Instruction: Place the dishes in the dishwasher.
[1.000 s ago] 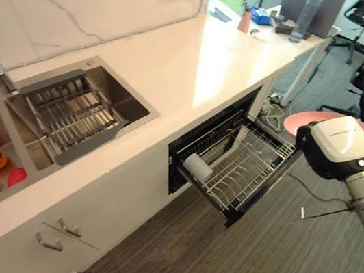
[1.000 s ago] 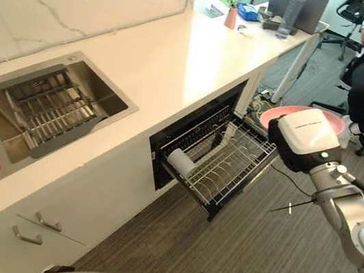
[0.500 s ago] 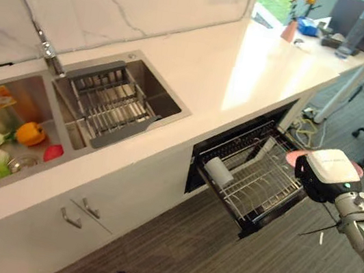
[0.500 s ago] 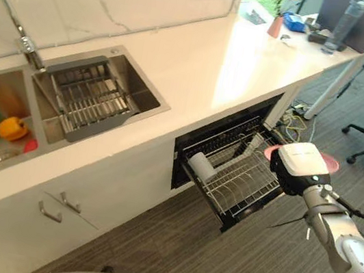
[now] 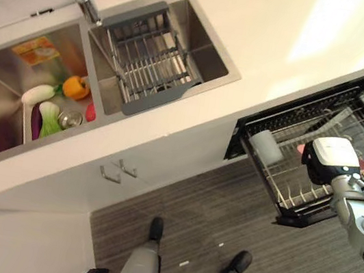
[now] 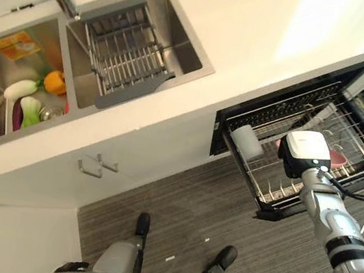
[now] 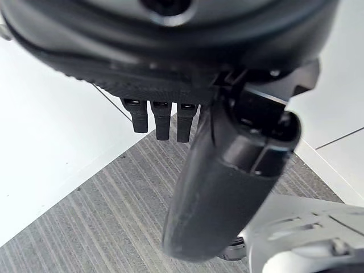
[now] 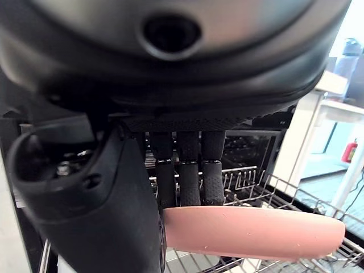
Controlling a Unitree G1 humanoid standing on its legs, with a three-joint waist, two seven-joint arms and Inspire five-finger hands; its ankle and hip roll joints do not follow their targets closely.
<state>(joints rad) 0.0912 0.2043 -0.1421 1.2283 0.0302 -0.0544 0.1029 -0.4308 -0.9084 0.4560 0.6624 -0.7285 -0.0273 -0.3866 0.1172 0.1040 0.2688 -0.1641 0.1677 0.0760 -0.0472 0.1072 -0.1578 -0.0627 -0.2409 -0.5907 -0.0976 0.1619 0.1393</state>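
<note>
Left eye view looks down on the long pale bench (image 5: pixel 269 25), which runs well beyond the right hand (image 5: pixel 327 159) on its far side, with the steel sink (image 5: pixel 160 57) set into it far off toward the robot's left. A wire drainer (image 5: pixel 149 62) sits in the sink's nearer basin, and vegetables (image 5: pixel 52 105) lie in the basin past it. Below the bench edge the dishwasher rack (image 5: pixel 315 171) is pulled out over the striped floor (image 5: pixel 211 217), and the right hand hangs directly above its wires. Just beside the hand, toward the sink, a white cup (image 5: pixel 265 147) lies on its side in the rack. In the right wrist view the right hand's fingers (image 8: pixel 187 170) and thumb are clamped on the rim of the pink plate (image 8: pixel 250 232), held over the rack. The left hand (image 7: pixel 170 85) hangs over floor, fingers spread wide, holding nothing.
</note>
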